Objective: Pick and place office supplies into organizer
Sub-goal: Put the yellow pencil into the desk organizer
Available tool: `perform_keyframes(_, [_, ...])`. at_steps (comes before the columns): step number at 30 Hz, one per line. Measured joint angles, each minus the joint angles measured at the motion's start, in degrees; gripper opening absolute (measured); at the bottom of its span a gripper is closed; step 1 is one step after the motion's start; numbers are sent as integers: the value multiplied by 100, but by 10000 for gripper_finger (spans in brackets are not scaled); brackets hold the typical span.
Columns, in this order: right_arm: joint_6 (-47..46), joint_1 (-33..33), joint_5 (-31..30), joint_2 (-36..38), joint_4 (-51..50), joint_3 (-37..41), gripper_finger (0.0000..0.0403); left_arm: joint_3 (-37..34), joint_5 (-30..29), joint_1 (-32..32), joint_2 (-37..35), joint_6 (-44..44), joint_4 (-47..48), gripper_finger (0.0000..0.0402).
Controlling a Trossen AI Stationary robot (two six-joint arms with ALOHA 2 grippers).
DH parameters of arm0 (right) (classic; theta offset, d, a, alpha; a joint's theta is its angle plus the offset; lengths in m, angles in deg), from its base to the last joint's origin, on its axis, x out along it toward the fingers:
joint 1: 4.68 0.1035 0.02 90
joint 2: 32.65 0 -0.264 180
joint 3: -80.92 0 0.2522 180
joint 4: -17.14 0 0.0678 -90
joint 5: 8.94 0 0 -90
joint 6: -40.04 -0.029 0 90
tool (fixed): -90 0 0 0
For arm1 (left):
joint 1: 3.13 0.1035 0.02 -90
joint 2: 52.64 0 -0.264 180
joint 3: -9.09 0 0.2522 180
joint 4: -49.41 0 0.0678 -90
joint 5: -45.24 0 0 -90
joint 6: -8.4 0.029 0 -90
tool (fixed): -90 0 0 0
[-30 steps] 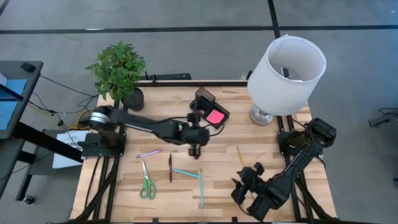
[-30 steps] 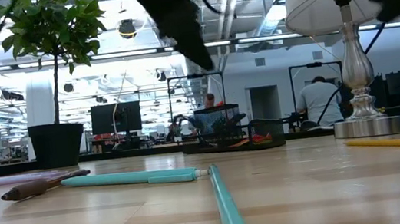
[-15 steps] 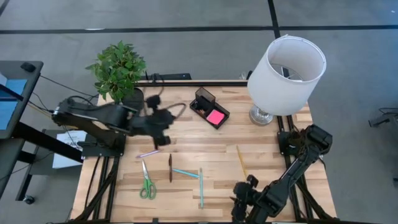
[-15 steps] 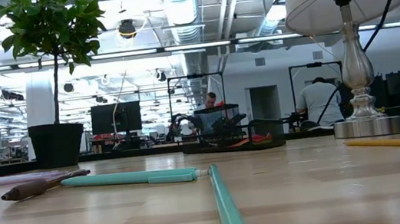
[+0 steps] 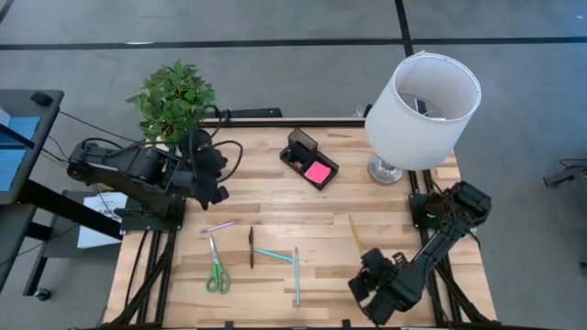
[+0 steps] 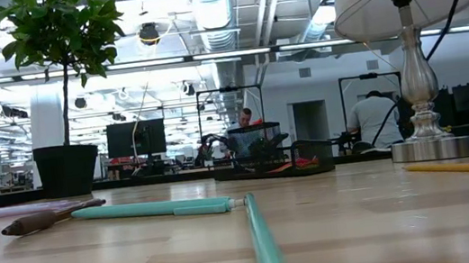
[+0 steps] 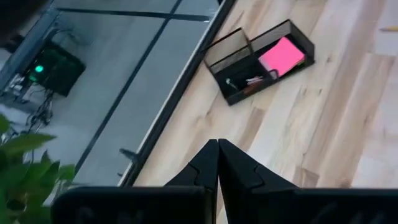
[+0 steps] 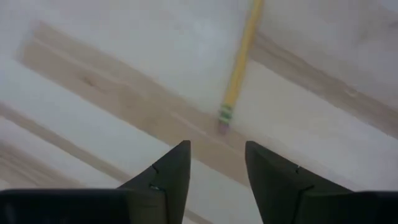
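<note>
The black organizer [image 5: 303,151] stands at the table's far middle with the pink sticky-note pad [image 5: 318,171] in its low tray; the left wrist view shows both, the organizer [image 7: 249,59] and the pad [image 7: 281,56]. Green-handled scissors [image 5: 216,268], a pale pen [image 5: 220,225], a dark pen [image 5: 250,247], two teal pens [image 5: 273,256] [image 5: 296,277] and a yellow pencil [image 5: 354,231] lie flat on the wood. My left gripper [image 5: 213,176] hangs shut and empty by the potted plant [image 5: 174,101]. My right gripper [image 8: 214,155] is open, hovering just short of the pencil's eraser end [image 8: 222,118].
A white lamp [image 5: 422,110] stands at the far right corner, and the plant's pot sits at the far left corner. In the low view the teal pens [image 6: 149,210] and the pencil [image 6: 466,167] lie in the foreground. Bare wood lies between the organizer and the loose items.
My left arm has pulled back from beside the organizer across the table to its left edge, beside the plant. My right gripper has shifted slightly at the near right, dipping toward the near edge and coming back. The supplies have stayed where they lay.
</note>
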Motion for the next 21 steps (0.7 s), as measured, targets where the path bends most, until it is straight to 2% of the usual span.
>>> perform_keyframes(4, [-580, 251, -1038, -75, -191, -8, 138, 0, -383, -268, 0, -172, 13, 0])
perform_keyframes(7, [-725, 298, -853, -387, -484, 10, 132, 0, -752, -503, -10, -289, 23, 0])
perform_keyframes(11, [-924, 314, -714, -827, -346, 5, 127, 0, -883, -697, -11, -403, 59, 0])
perform_keyframes(21, [-946, 391, -745, -938, -214, -2, 127, 0, -988, -725, -11, -502, 74, 0])
